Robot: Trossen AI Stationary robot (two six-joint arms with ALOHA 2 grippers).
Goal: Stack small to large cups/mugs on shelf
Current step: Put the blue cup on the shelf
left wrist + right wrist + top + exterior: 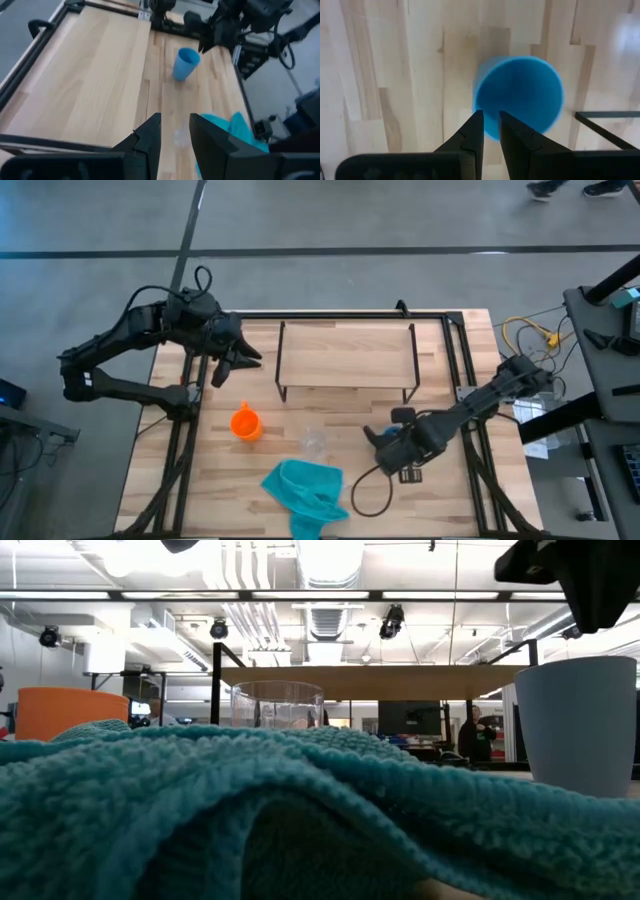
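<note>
The blue cup [186,64] stands upright on the table, right of centre. My right gripper [491,125] hovers just above its rim with only a narrow gap between the fingers; the low view shows it clear of the cup [575,725]. The orange mug [245,423] and the tiny clear glass cup [314,440] stand on the table in front of the shelf [345,350], which has nothing on its board. My left gripper [235,360] is open and held above the table by the shelf's left end.
A teal cloth [305,490] lies crumpled at the table's near edge and fills the foreground of the low view [250,810]. A black cable [375,495] hangs in a loop from the right gripper. Black frame rails run along the table's left and right sides.
</note>
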